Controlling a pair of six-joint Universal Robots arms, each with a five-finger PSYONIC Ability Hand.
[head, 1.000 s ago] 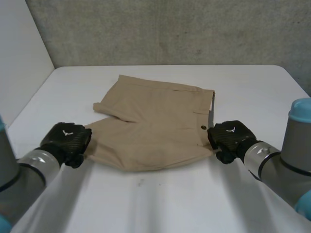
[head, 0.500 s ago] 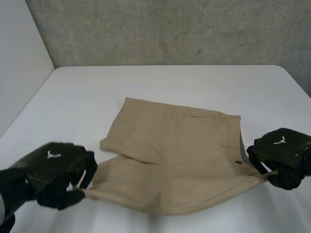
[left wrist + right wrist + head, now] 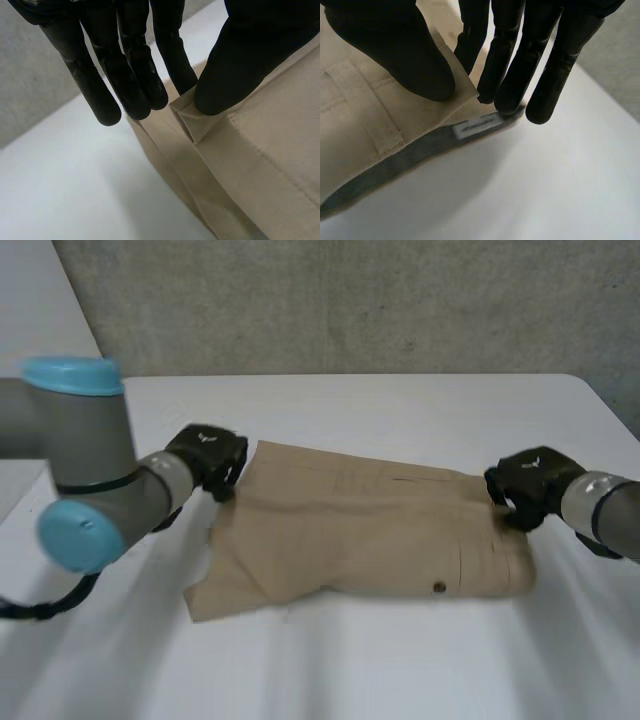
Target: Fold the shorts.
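While my left hand [image 3: 208, 455] pinches a hem corner against its thumb and my right hand [image 3: 527, 483] the waistband corner, the limp, lightweight tan cloth shorts [image 3: 370, 535] lie folded between them; stitched edges should grip best.

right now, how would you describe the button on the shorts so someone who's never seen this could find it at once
Tan shorts lie folded on the white table. Follow their edge nearest the robot toward the end pinched by the right hand: the button sits just above it. It is the only small dark round dot on plain tan cloth.
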